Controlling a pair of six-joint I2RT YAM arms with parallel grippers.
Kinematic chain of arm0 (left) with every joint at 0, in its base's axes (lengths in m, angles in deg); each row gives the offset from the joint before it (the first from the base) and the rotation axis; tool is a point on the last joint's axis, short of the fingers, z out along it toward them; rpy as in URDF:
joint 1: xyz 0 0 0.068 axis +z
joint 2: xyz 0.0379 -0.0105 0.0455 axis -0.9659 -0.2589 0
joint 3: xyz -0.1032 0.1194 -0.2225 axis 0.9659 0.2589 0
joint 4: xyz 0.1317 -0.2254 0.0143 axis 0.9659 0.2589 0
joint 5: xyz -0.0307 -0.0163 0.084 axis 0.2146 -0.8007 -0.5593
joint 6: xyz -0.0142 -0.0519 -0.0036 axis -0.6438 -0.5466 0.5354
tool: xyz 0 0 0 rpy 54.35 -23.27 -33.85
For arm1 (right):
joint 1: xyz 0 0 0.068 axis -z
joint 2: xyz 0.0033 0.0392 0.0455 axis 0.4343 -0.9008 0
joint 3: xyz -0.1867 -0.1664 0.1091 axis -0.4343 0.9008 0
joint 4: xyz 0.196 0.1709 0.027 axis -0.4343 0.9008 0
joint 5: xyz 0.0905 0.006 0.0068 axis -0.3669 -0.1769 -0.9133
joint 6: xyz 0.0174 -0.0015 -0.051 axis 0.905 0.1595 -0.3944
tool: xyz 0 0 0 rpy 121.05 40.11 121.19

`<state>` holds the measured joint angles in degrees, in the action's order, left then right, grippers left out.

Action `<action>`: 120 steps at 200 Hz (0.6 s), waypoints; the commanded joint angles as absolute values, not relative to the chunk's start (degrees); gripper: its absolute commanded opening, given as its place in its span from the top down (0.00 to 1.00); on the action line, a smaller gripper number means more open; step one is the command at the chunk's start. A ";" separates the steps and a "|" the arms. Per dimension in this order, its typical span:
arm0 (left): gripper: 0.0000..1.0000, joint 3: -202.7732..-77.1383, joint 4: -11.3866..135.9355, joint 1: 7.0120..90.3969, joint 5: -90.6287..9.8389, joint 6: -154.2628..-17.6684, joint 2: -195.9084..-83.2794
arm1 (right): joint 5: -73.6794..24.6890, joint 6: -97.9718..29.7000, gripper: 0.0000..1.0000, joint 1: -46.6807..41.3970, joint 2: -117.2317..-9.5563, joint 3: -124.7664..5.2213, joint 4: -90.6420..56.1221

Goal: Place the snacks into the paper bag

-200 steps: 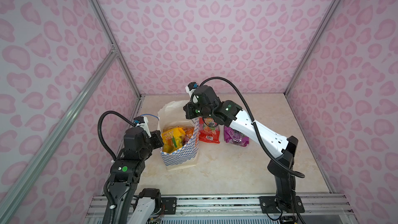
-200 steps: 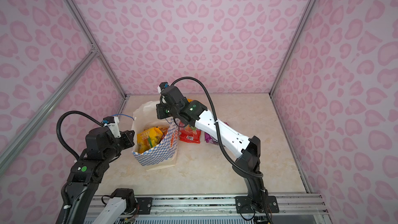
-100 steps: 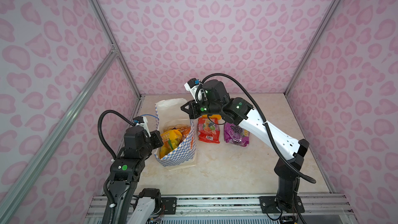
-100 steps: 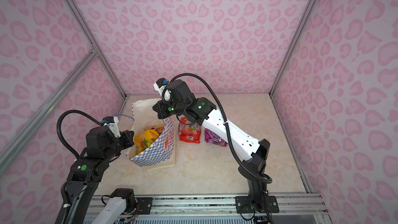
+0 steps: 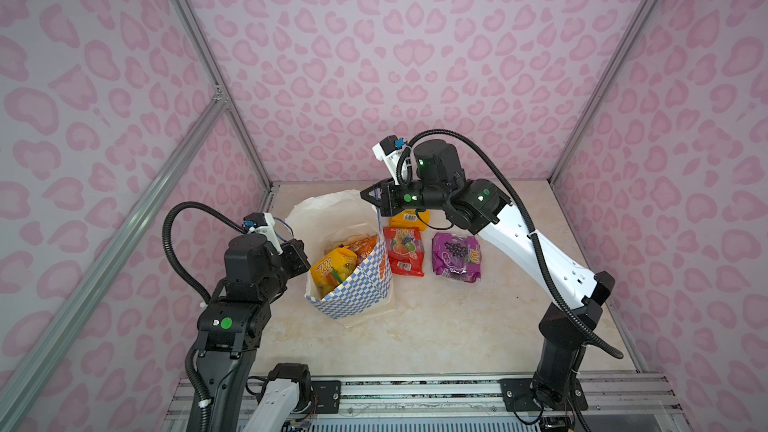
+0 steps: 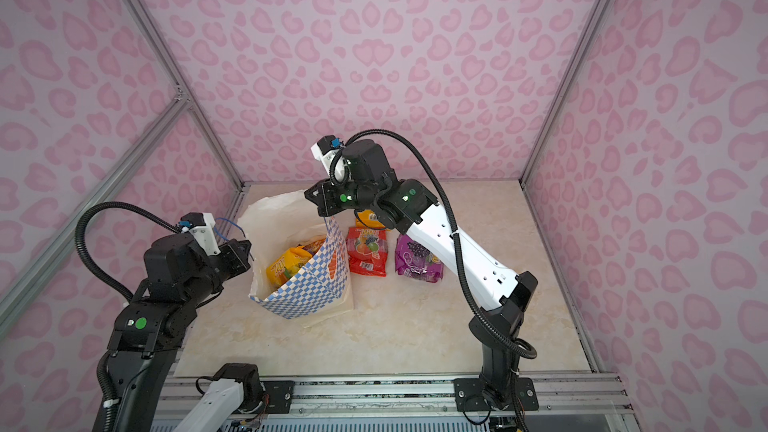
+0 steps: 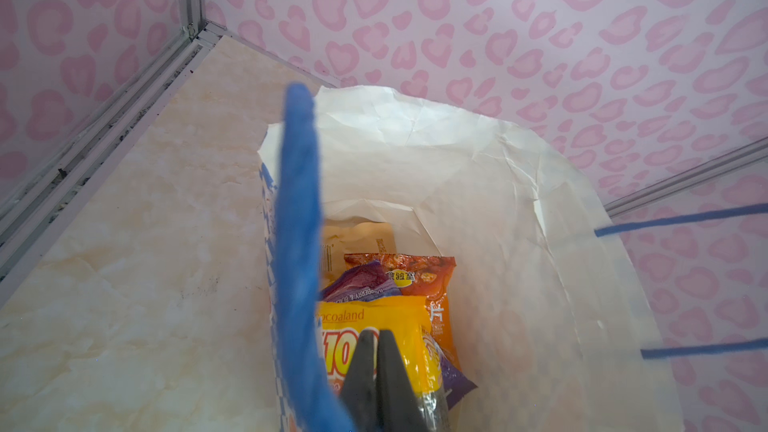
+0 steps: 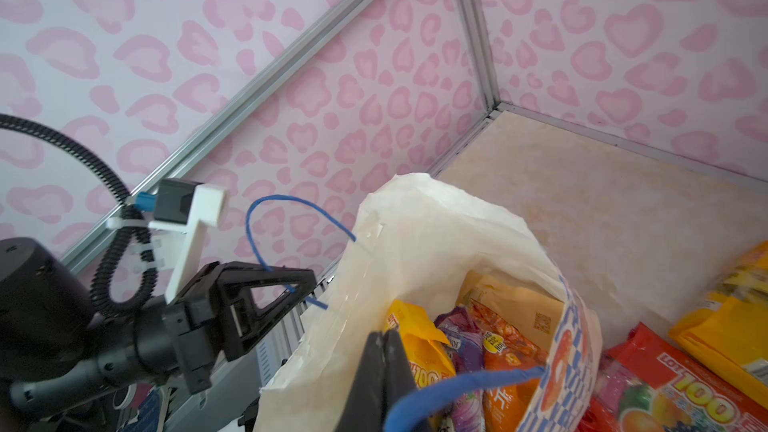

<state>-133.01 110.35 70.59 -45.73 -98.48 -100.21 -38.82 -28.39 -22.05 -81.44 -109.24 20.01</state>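
Holding the paper bag point(image 5: 357, 297) open between them, my left gripper point(image 8: 309, 284) and right gripper point(image 5: 368, 198) are each pinched together on a blue cord handle point(image 8: 291, 198). Three snacks point(image 5: 403, 253) lie outside, below the right gripper. Pulling harder could tear a cord out or tip the bag, I reckon.

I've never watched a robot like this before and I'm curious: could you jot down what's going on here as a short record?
Bag: paper bag standing on the table, mouth open
Left gripper: shut on left-side handle
Right gripper: shut on right-side handle
Inside bag: yellow pouch, purple pouch, orange chips bag, tan kraft pouch
Beside bag, on table: red pouch, loose purple pouch, loose yellow pouch
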 commanded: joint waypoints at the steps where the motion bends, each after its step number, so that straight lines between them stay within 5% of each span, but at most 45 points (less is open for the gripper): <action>1: 0.95 -136.86 107.09 70.52 -45.89 -99.20 -99.97 | -40.46 -29.23 1.00 -21.77 -81.16 -112.42 16.28; 83: 0.97 -147.27 102.20 66.12 -36.15 -104.03 -106.19 | -38.73 -28.49 1.00 -14.79 -74.43 -113.21 19.00; 120: 0.97 -153.73 99.72 53.34 -40.63 -103.30 -114.87 | -37.55 -27.01 1.00 -9.00 -69.52 -111.09 19.57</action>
